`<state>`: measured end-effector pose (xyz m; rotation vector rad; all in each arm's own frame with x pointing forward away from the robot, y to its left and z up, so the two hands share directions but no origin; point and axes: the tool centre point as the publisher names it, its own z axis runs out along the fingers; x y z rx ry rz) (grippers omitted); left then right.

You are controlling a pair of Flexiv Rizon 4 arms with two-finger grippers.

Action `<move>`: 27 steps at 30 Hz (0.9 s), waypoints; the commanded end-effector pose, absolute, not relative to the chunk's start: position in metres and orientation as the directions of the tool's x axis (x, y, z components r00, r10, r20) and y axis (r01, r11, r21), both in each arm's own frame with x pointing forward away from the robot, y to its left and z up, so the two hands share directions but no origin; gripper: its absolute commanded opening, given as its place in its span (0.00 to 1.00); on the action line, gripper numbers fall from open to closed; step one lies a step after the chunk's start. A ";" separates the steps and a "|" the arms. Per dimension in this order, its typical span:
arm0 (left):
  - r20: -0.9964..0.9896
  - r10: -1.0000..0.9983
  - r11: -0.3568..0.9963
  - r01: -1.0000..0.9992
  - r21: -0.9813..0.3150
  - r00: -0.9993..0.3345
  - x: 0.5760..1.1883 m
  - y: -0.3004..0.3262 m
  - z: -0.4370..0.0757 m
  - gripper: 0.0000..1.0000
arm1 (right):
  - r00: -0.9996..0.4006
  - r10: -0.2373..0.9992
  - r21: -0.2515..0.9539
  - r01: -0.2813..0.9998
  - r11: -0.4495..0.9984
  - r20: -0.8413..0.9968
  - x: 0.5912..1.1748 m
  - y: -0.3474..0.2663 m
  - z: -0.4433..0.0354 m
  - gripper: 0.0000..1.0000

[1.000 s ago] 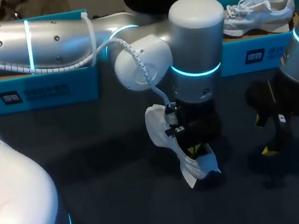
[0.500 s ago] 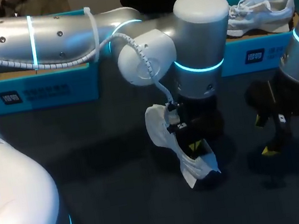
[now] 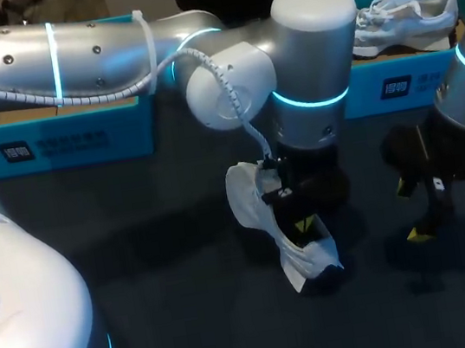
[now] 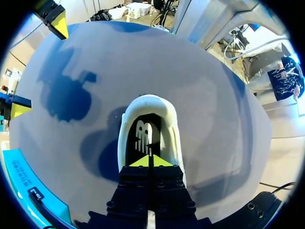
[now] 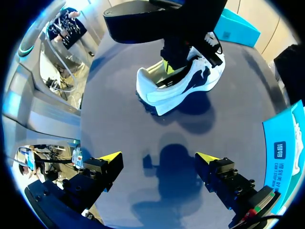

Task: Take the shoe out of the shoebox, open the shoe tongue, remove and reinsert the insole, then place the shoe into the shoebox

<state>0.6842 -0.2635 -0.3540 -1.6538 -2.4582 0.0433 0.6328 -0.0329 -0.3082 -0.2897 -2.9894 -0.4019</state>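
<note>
Left claw (image 4: 151, 161) has its yellow tips pressed together inside the mouth of the white shoe (image 4: 169, 125), just over the dark insole (image 4: 145, 136), which bears a white logo. Whether they pinch anything is hidden. In the head view, that shoe sits on the dark surface (image 3: 141, 266) at centre frame. Right claw (image 5: 158, 158) hangs at lower right, spread wide and empty. Dark labels on the two teal shoeboxes (image 3: 79, 140) are too small to read. A pale shoe (image 3: 406, 15) lies in the upper-right one.
</note>
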 end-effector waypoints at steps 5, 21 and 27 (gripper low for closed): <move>0.154 0.934 0.343 0.927 -0.149 -0.321 0.672 -0.267 -0.361 0.00 | -0.976 0.174 0.249 0.203 0.947 0.134 0.633 -0.032 -0.310 1.00; 0.028 0.936 0.335 0.857 -0.391 -0.352 0.652 -0.292 -0.377 0.00 | -0.976 0.174 0.249 0.203 0.947 0.134 0.633 -0.032 -0.310 1.00; 0.069 0.931 0.347 0.816 -0.461 -0.357 0.640 -0.290 -0.398 0.00 | -0.976 0.174 0.249 0.203 0.947 0.134 0.633 -0.032 -0.310 1.00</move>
